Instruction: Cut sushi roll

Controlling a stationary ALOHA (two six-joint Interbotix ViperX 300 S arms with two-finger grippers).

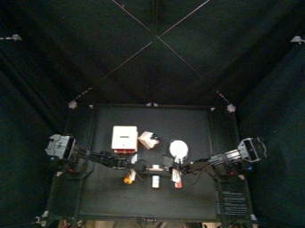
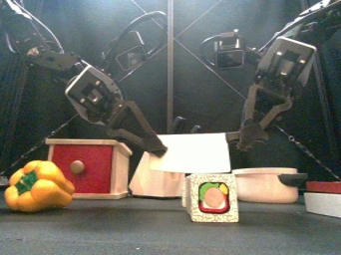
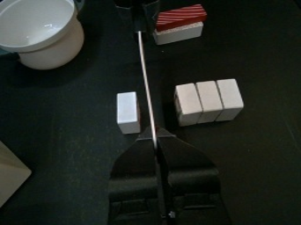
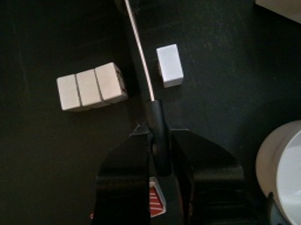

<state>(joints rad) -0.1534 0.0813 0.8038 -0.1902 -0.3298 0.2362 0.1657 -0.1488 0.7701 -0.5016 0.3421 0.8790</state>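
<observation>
The white sushi roll lies in two parts: a block of three joined segments [image 3: 209,100] [image 4: 91,87] and one slice [image 3: 129,112] [image 4: 170,64] standing apart from it. The knife, a thin white blade [image 3: 144,83] [image 4: 139,53] [image 2: 200,152], stands on edge in the gap between them. My left gripper [image 3: 156,142] [image 2: 158,145] is shut on the blade's left end. At the other end my right gripper [image 4: 153,132] [image 2: 240,139] is shut on it too. From the front, the roll's end face [image 2: 212,197] shows green and orange filling below the blade.
A white bowl [image 3: 41,31] [image 2: 266,184] sits behind and right of the roll. A red-and-white toy nigiri sushi lies at the far right. At the left are a yellow pepper [image 2: 38,186] and a red box with a knob [image 2: 88,166].
</observation>
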